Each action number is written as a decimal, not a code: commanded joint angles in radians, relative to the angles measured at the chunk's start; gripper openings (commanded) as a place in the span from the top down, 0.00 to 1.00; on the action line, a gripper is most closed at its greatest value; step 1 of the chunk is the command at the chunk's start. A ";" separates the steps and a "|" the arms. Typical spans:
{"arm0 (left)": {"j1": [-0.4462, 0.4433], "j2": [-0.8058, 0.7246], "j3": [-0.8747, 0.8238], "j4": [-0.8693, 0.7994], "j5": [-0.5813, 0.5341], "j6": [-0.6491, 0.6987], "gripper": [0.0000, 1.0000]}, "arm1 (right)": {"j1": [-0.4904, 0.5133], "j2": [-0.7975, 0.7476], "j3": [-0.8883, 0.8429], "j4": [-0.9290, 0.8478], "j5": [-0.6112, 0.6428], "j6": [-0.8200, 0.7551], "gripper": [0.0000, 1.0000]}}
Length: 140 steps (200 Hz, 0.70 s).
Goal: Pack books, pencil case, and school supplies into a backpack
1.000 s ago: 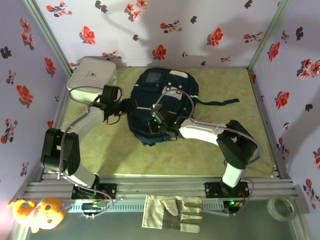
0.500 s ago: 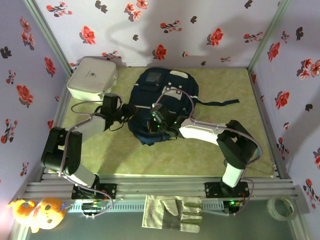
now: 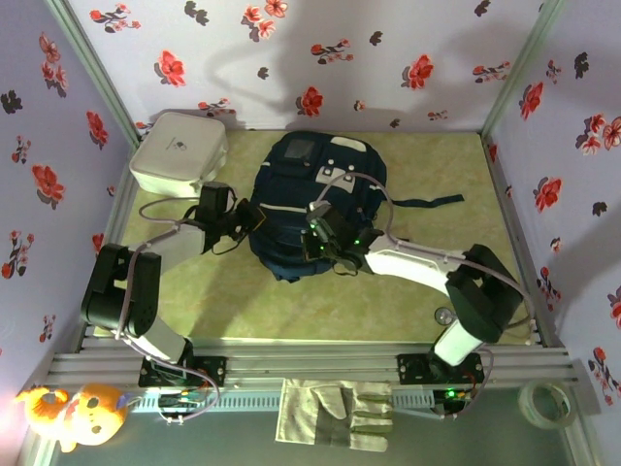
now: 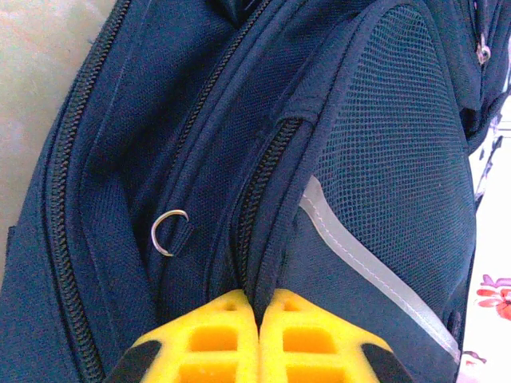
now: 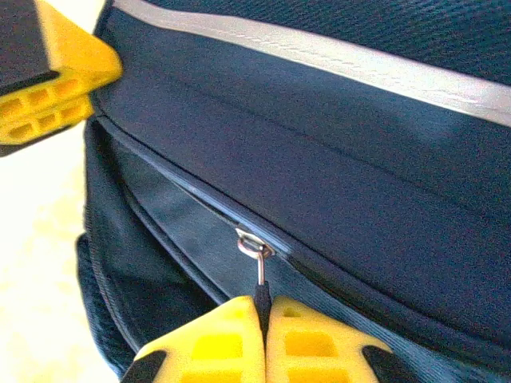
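Observation:
The navy-blue backpack (image 3: 315, 184) lies flat at the middle of the table, with grey patches near its far end. My left gripper (image 3: 254, 216) is at the backpack's left side, and its yellow fingers (image 4: 215, 343) are shut on a fold of fabric beside a zip (image 4: 259, 299). My right gripper (image 3: 316, 239) is at the near edge of the backpack, shut on the zipper pull (image 5: 257, 259). The left gripper's fingers (image 5: 48, 96) show at the upper left of the right wrist view. The books, pencil case and school supplies are hidden or out of view.
A white square box (image 3: 178, 150) stands at the back left, close to my left arm. A dark strap (image 3: 427, 201) trails right from the backpack. A work glove (image 3: 340, 413), a tape roll (image 3: 545, 403) and a plush toy (image 3: 73, 413) lie beyond the front rail.
My left gripper stayed at the backpack's left side, shifting slightly toward the front. My right gripper, still shut on the zipper pull, shifted slightly right and its elbow swung right.

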 commanded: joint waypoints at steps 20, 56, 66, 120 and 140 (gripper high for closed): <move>0.024 -0.040 0.033 -0.006 0.025 0.077 1.00 | -0.054 -0.112 -0.090 -0.120 0.148 -0.055 1.00; 0.024 -0.044 0.046 -0.076 0.030 0.141 1.00 | -0.098 -0.168 -0.122 -0.130 0.139 -0.091 1.00; 0.024 -0.044 0.058 -0.111 0.031 0.166 1.00 | -0.108 -0.178 -0.123 -0.137 0.131 -0.111 1.00; 0.025 -0.051 0.147 -0.345 0.029 0.345 1.00 | -0.182 -0.183 -0.106 -0.137 0.160 -0.186 1.00; 0.024 -0.052 0.171 -0.392 0.030 0.394 1.00 | -0.214 -0.178 -0.104 -0.108 0.139 -0.193 1.00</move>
